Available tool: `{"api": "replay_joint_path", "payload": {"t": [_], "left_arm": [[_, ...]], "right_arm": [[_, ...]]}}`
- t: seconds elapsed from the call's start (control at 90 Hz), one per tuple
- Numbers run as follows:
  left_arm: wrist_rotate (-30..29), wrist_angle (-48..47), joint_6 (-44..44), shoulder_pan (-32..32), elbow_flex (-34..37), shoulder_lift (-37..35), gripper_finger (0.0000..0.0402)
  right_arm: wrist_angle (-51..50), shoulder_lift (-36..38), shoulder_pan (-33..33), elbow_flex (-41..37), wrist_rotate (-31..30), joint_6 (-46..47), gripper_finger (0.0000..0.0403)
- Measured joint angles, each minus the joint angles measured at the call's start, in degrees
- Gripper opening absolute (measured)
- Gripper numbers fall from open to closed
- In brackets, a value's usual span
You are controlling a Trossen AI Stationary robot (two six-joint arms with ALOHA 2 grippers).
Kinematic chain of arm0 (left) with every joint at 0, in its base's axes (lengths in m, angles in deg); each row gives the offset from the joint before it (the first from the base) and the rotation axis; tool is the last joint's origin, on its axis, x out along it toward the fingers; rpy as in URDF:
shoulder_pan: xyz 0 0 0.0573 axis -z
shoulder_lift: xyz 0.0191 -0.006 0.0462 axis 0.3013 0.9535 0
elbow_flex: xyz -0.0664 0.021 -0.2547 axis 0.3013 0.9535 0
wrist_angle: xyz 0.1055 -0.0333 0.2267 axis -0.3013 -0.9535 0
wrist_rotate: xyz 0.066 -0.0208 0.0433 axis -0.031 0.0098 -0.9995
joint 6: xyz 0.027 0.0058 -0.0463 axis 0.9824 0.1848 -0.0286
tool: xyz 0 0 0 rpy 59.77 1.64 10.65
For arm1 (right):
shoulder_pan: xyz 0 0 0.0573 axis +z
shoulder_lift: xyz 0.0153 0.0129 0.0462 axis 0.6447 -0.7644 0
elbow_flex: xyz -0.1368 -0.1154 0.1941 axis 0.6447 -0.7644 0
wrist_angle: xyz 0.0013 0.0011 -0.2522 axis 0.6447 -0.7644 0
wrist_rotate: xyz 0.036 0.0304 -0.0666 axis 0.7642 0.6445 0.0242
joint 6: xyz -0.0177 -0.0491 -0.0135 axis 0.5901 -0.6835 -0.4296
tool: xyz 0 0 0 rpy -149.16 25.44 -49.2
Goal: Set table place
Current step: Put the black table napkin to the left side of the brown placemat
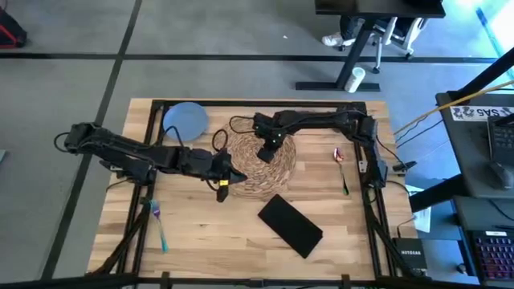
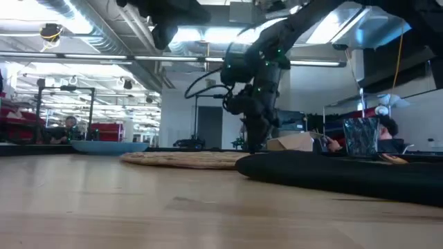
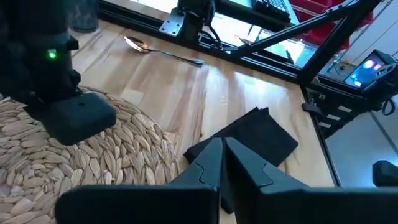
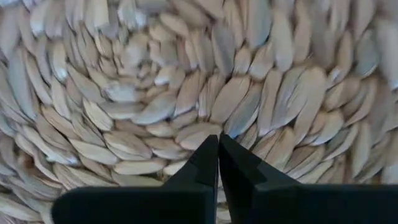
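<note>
Placemat mid-table, both grippers clenched over it

Woven straw placemat [image 1: 261, 163] lies flat near the middle of the wooden table [image 1: 201, 241], a bit toward the far edge. Right gripper [image 1: 266, 152] points straight down at the mat's centre; in the right wrist view its fingertips [image 4: 217, 152] are pressed together with nothing between them, tips at or just above the weave, contact unclear. Low view shows the same arm coming down onto the mat [image 2: 183, 158].

Left gripper [image 1: 234, 176] reaches in low from the left, sits over the mat's left-near rim. In the left wrist view its fingers [image 3: 221, 158] are clenched, empty, with the mat edge [image 3: 93, 162] beside them.

Pale blue plate [image 1: 185, 120] sits at the far left of the table, just beside the mat, not on it; also visible in the low view [image 2: 107, 146]. Black napkin [image 1: 290, 225] lies angled on bare wood near the front edge, right of centre, close to the mat's near rim but apart from it. Colourful-handled spoon [image 1: 341, 167] lies on the wood right of the mat, well apart. Teal fork [image 1: 159, 226] lies near the front-left, well apart from the mat.

Cup visible in the low view, on the right beyond the napkin.
</note>
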Motion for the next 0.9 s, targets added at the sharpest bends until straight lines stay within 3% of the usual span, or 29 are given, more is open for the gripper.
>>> {"api": "replay_joint_path", "payload": {"t": [0.9], "left_arm": [[-0.01,-3.55,-0.31,0.11,0.02,-0.02,0.0000]], "right_arm": [[-3.94,-0.03,-10.25,0.03,-3.46,4.35,0.0000]]}}
